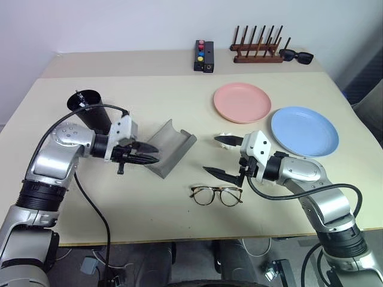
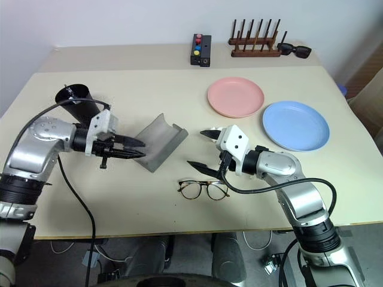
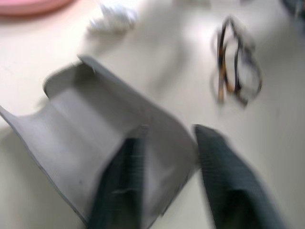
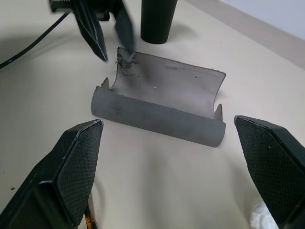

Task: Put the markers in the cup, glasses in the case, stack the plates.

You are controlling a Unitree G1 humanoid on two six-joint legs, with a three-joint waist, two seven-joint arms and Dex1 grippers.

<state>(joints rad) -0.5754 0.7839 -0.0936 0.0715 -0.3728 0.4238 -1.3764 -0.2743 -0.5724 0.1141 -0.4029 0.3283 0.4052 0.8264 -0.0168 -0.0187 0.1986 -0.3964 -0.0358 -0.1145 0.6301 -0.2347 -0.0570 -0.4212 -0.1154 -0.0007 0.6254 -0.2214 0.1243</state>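
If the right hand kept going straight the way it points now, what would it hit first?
Most likely the open grey glasses case: seen from the right hand, it lies dead ahead between the spread fingers, nothing before it. The black cup stands beyond it.

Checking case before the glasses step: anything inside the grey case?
The case lies open on the table and its visible lining is bare. The glasses are on the table in front of it. The left gripper covers one edge, so that corner can't be checked.
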